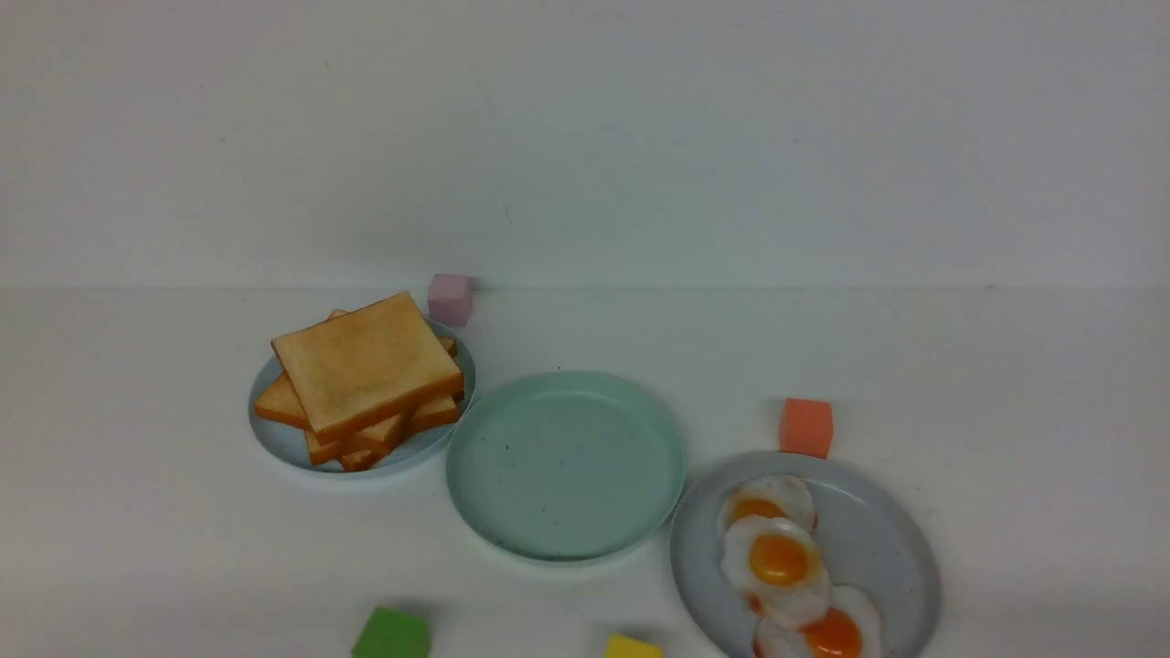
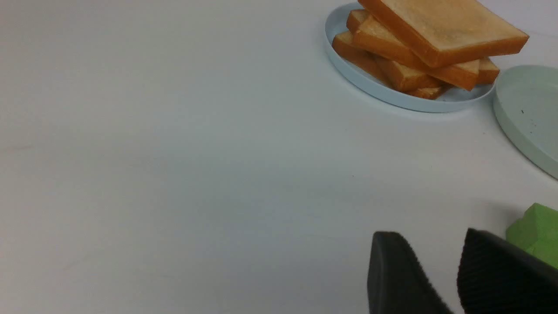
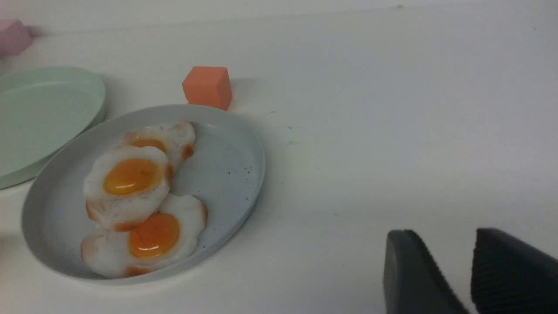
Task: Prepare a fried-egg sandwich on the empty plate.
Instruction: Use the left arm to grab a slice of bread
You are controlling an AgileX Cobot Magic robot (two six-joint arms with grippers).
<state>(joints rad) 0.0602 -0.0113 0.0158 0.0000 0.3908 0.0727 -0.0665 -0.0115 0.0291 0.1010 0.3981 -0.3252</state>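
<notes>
The empty plate (image 1: 565,461) is sitting bare mid-table, so I'm judging the job is not yet begun and the first toast is the step in hand. The toast stack (image 1: 366,384) is resting on the pale blue plate (image 1: 274,437) at ten o'clock from it. Its top slice (image 1: 366,361) is square, with no long axis, and is lying slightly askew. The fried eggs (image 1: 779,559) are overlapping in a row running eleven to five on the grey plate (image 1: 891,548) at four o'clock. The left gripper (image 2: 431,237) and right gripper (image 3: 442,235) are hovering low, jaws narrowly parted, gripping nothing. The next move is calling for the left one to reach for that slice's edge
</notes>
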